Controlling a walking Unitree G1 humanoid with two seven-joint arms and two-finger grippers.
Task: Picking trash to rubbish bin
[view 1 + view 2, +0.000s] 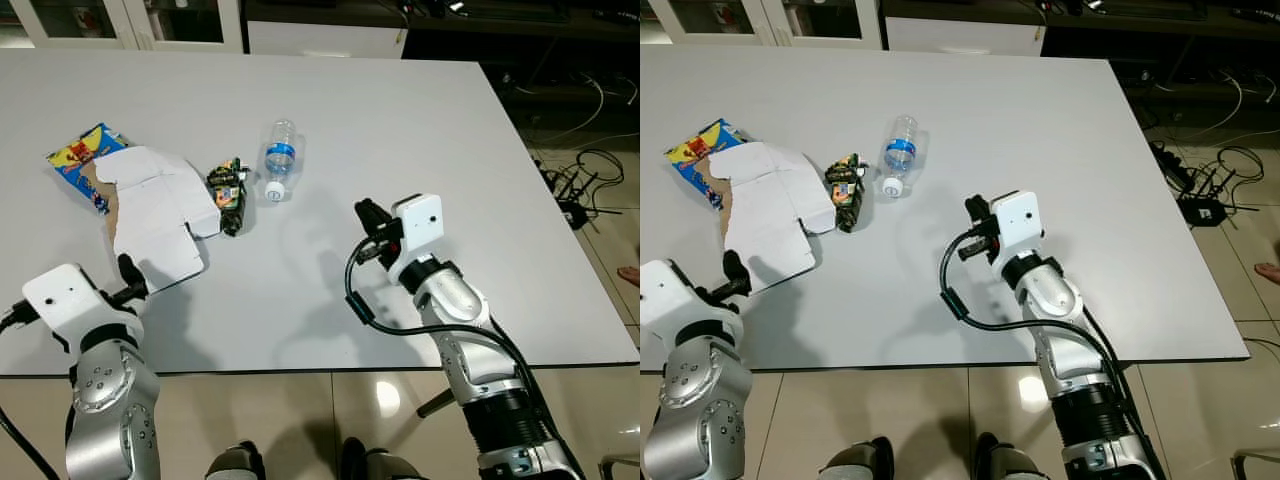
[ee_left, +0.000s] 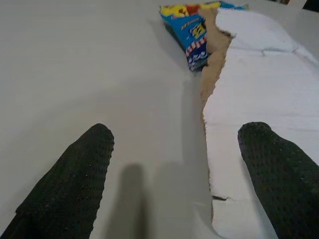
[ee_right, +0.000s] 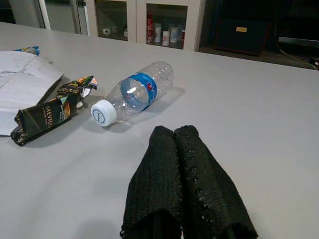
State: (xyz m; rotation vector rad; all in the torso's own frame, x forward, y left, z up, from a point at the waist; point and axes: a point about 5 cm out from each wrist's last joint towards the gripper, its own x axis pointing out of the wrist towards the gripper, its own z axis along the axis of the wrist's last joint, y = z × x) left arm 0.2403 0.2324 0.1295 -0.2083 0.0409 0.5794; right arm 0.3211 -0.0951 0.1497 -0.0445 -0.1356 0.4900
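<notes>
A clear plastic bottle (image 1: 281,158) with a blue label and white cap lies on its side on the white table (image 1: 400,150), its cap end toward the robot. Just beside the bottle, on the robot's left of it, lies a crumpled dark wrapper (image 1: 229,194), close to the cap but apart from it. Beyond the wrapper from the bottle spreads a flattened white cardboard piece (image 1: 155,210), its edge touching the wrapper. A blue and yellow snack bag (image 1: 82,158) pokes out from under the cardboard's far side, farthest from the bottle.

The right gripper (image 3: 187,164) hovers over the table nearer the robot than the bottle, pointing toward it, its two black fingers pressed together with nothing between them. The left gripper (image 2: 177,172) sits at the cardboard's near edge, well apart from the bottle, fingers spread wide; one finger (image 2: 279,169) is over the cardboard, the other over bare table.
</notes>
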